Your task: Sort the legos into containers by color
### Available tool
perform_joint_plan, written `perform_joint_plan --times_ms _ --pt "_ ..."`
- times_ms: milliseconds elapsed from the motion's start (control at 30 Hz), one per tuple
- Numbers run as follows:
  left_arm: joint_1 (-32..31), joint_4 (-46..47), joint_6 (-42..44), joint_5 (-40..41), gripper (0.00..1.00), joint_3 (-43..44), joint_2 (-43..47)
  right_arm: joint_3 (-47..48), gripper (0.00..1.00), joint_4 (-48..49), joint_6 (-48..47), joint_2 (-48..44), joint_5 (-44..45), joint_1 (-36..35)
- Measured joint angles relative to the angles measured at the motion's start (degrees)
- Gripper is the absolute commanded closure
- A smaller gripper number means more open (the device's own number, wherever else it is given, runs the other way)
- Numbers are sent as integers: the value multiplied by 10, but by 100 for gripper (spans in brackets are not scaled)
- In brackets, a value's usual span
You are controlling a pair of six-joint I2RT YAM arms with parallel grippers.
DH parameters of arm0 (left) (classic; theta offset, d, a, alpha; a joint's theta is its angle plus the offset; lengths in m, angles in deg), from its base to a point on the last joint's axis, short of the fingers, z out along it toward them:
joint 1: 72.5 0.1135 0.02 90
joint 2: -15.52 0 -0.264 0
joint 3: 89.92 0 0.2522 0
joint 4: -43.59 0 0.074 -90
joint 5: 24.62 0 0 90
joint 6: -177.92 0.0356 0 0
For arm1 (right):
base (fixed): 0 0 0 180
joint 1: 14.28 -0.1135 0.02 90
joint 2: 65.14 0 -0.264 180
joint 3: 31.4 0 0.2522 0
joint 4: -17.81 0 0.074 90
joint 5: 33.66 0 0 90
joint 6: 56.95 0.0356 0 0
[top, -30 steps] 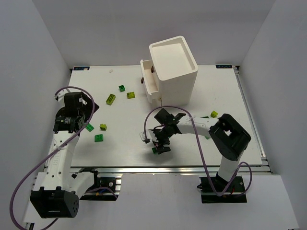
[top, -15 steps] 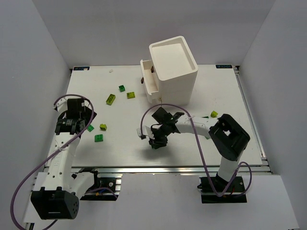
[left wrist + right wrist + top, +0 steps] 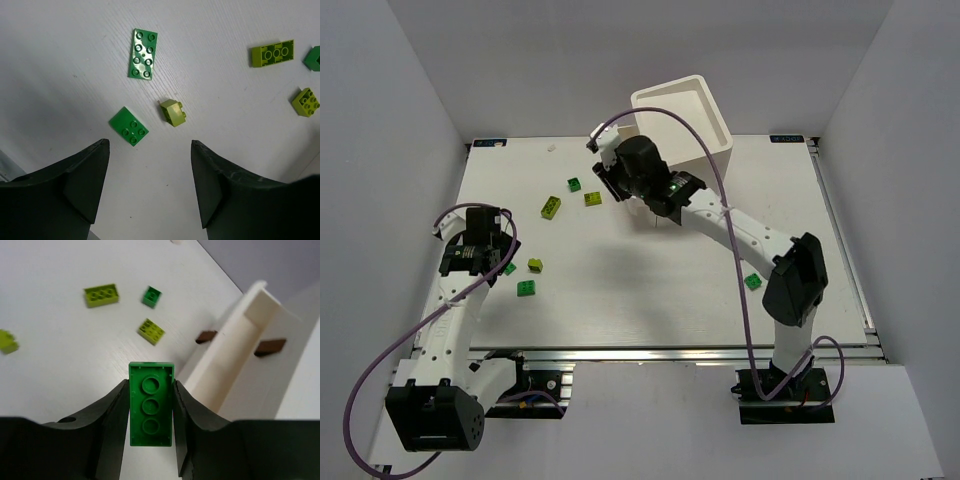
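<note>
My right gripper (image 3: 150, 384) is shut on a dark green lego (image 3: 151, 405), its hollow underside facing the camera. It hangs above the table just left of the white cabinet (image 3: 685, 120), beside a pulled-out drawer (image 3: 235, 357) with brown knobs (image 3: 206, 336). In the top view the right gripper (image 3: 610, 165) hides that drawer. My left gripper (image 3: 149, 145) is open, nothing between its fingers, hovering at the table's left (image 3: 485, 262). Just ahead of it lie a small green lego (image 3: 129, 126), a yellow-green lego (image 3: 173, 111) and a flat green plate (image 3: 143, 53).
More legos lie loose: a yellow-green brick (image 3: 551, 207), a dark green one (image 3: 574, 184) and another yellow-green one (image 3: 592, 199) left of the cabinet, and a green one (image 3: 752, 281) near the right arm. The white walls close in on both sides.
My right arm has swung from the table's front middle up to the cabinet's left side, carrying the green lego. The left gripper has narrowed slightly and shifted a little.
</note>
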Motion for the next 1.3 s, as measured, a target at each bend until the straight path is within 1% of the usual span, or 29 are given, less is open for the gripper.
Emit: perform_joint_plan --times_ms 167,267,467,633,733,767,833,867,933,967,1033,1067,1167,1300 --pt "0 -14 0 0 24 -3 0 29 100 -1 43 73 138 3" --pt "0 -17 0 -1 24 -11 0 37 100 12 47 112 209 6" --pt "0 -24 2 -3 24 -41 7 37 100 54 25 138 288 11" --pt "0 -25 8 -2 22 -45 11 37 100 90 3 141 317 16" --pt "0 -26 11 -2 18 -54 13 39 88 105 -5 149 322 17" --pt "0 -26 12 -2 17 -56 13 41 83 106 -7 153 321 18" --pt "0 -27 14 -1 15 -56 12 41 77 108 -7 161 320 19" --pt "0 -27 14 -1 15 -56 11 41 69 108 -7 165 318 21" --pt "0 -28 14 1 15 -56 8 41 61 110 -7 174 314 23" --pt "0 -28 14 1 15 -56 7 44 53 113 -7 176 314 23" --pt "0 -28 14 1 15 -56 6 48 45 112 -2 177 307 26" --pt "0 -28 14 2 15 -56 6 51 37 111 -2 177 303 26" --pt "0 -28 14 2 14 -56 6 60 31 105 1 177 290 27" --pt "1 -27 15 3 14 -56 1 80 31 90 4 177 271 30"
